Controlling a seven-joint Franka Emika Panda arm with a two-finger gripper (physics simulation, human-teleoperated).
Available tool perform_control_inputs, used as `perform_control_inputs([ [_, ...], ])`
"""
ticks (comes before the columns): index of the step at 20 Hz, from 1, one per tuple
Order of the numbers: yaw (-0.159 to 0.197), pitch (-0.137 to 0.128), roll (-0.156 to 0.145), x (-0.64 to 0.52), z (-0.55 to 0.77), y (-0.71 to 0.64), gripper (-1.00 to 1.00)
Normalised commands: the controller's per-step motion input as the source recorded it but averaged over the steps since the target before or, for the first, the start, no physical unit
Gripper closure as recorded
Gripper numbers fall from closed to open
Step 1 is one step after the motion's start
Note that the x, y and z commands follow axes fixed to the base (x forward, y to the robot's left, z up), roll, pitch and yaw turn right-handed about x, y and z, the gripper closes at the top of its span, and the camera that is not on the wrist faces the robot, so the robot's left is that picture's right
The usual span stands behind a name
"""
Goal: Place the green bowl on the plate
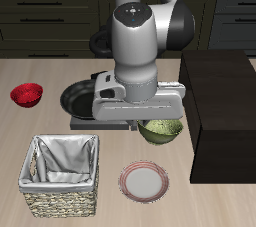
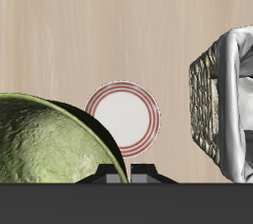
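The green bowl (image 1: 163, 130), olive outside with a pale speckled inside, hangs tilted under my gripper (image 1: 150, 125), above the table. The gripper is shut on the bowl's rim, though the hand hides most of the fingers. The plate (image 1: 144, 182), white-grey with a pinkish-red rim, lies flat nearer the table's front edge, a little in front of the bowl and lower. In the wrist view the bowl (image 2: 49, 141) looms close to the camera, and the plate (image 2: 122, 117) shows beyond its edge, partly covered by it.
A wicker basket (image 1: 63, 176) with a grey cloth lining stands beside the plate; it also shows in the wrist view (image 2: 225, 100). A black frying pan (image 1: 78, 99) lies behind the gripper, a small red bowl (image 1: 27, 94) beyond it. A tall dark box (image 1: 222, 111) stands beside the bowl.
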Motion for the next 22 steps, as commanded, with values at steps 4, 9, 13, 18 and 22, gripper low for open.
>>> perform_control_inputs([
  [4, 0.024, 0.017, -0.024, 0.02, -0.22, 0.01, 1.0],
  [9, 0.003, 0.024, -0.004, 0.03, -0.21, 0.06, 1.0],
  [13, 0.007, 0.029, 0.01, 0.01, -0.24, 0.09, 1.0],
  [18, 0.006, 0.025, -0.003, 0.07, -0.21, 0.01, 1.0],
  [22, 0.007, 0.012, 0.001, 0.04, -0.14, -0.01, 1.0],
])
